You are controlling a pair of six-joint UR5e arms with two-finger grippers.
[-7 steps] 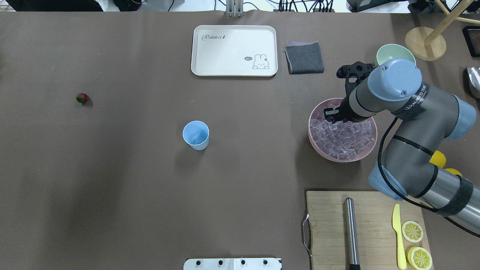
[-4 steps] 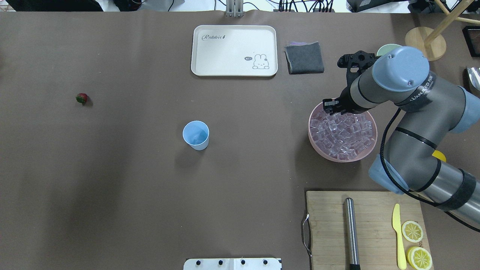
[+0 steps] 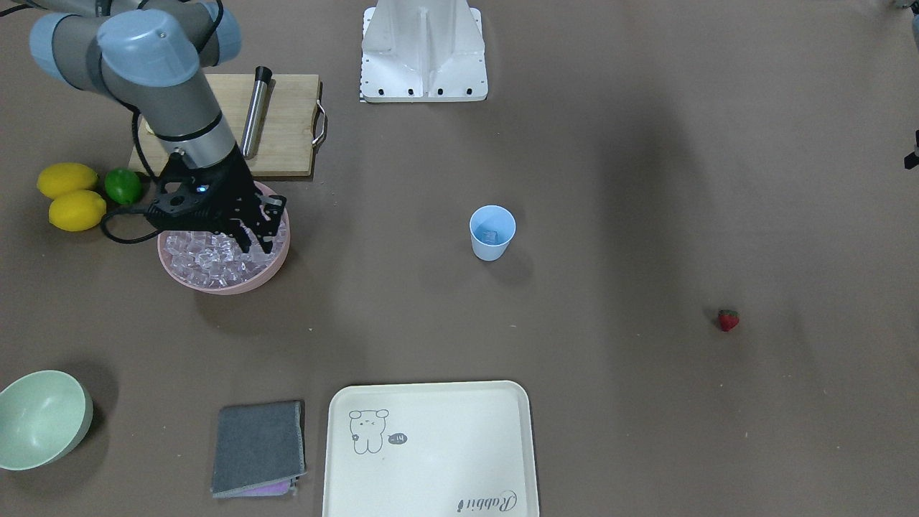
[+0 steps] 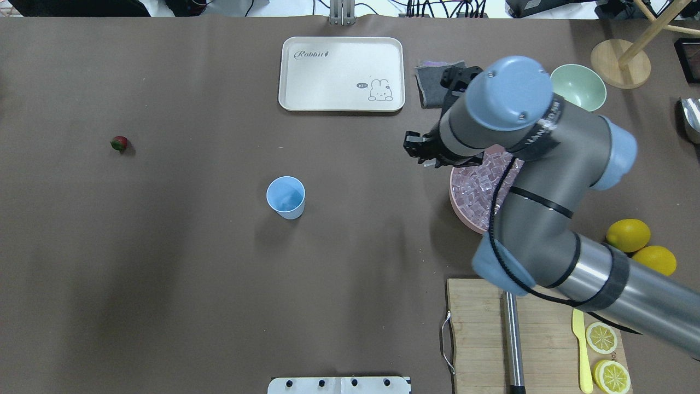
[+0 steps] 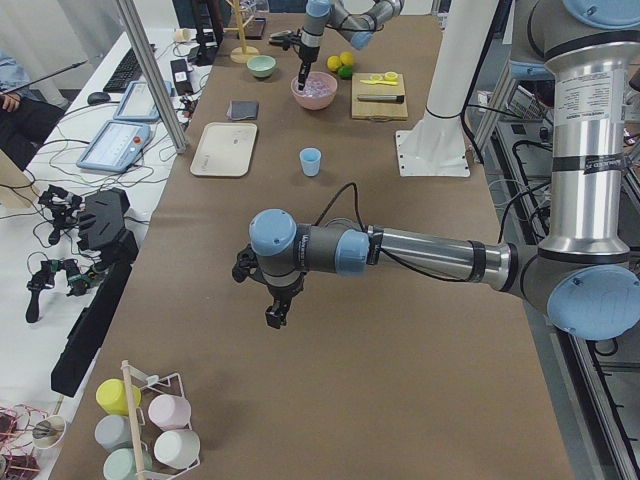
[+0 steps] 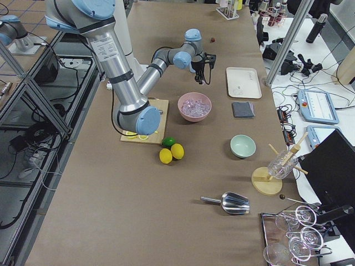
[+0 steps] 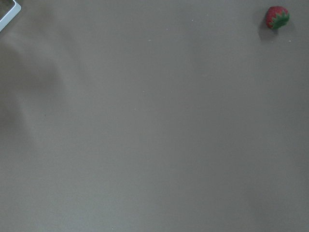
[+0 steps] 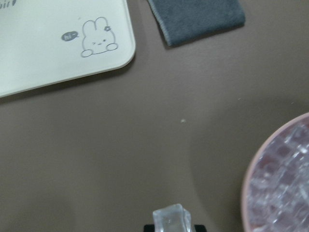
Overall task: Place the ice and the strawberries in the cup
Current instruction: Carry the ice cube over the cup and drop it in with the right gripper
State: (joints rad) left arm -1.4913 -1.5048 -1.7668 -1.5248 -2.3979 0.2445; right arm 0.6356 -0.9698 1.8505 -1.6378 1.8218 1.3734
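Observation:
The light-blue cup stands mid-table, upright; in the front view one ice cube lies inside it. Many ice cubes fill the pink bowl. My right gripper hangs just left of the bowl's rim, shut on one clear ice cube. The strawberry lies alone at the far left and shows in the left wrist view. My left gripper hangs over bare table; I cannot tell whether it is open or shut.
A white rabbit tray and grey cloth lie at the far edge. A pale green bowl, lemons and a lime surround the pink bowl. A cutting board carries a metal rod, knife and lemon slices.
My right gripper rose out of the pink bowl with an ice cube and moved left, past the bowl's rim. The cup and strawberry have not moved.

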